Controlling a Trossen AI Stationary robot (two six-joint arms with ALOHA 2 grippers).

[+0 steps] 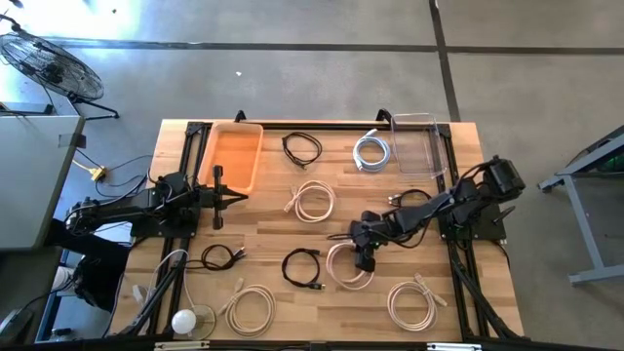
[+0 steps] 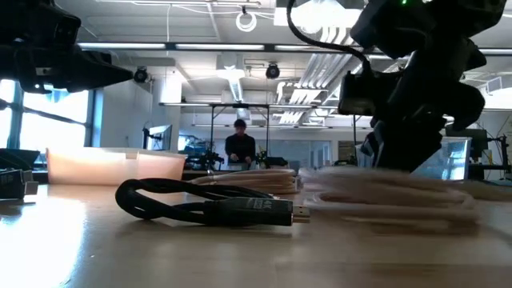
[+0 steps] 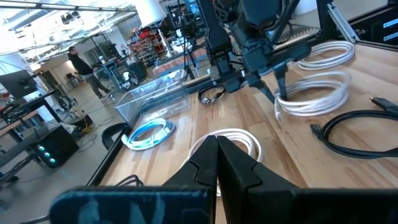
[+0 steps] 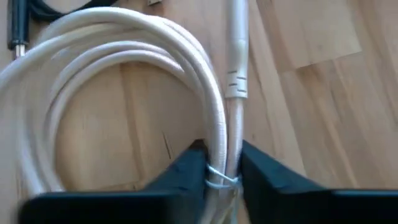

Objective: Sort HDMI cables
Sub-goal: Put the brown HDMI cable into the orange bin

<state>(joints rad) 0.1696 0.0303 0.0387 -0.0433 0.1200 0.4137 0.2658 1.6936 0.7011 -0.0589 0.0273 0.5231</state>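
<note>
Several coiled HDMI cables lie flat on the wooden table. The cream coil (image 1: pixel 343 268) is at the centre-right, and my right gripper (image 1: pixel 366 257) stands over it, shut on it; the right wrist view shows this coil (image 4: pixel 124 62) from close up. Other cream coils (image 1: pixel 314 202) (image 1: pixel 252 310) (image 1: pixel 414 302), black coils (image 1: pixel 302 148) (image 1: pixel 222 257) (image 1: pixel 302 268) and a silvery-white coil (image 1: pixel 372 151) lie untouched. My left gripper (image 1: pixel 229 198) hovers shut beside the orange bin (image 1: pixel 234 156), holding nothing. My right gripper pinches the cream coil's bundled strands at the thin tie (image 4: pixel 222 176), just behind a plug (image 4: pixel 235 74). One finger (image 4: pixel 189 167) is inside the loop and the other (image 4: pixel 261 167) outside it. It comes from above, pointing down. The coil lies on the table.
An orange bin sits at the far left of the table and a clear bin (image 1: pixel 419 141) at the far right. A black cable (image 2: pixel 216 204) lies near the low camera. A white ball-like object (image 1: pixel 183 320) is at the near-left edge. A person (image 2: pixel 240 148) stands in the room behind.
</note>
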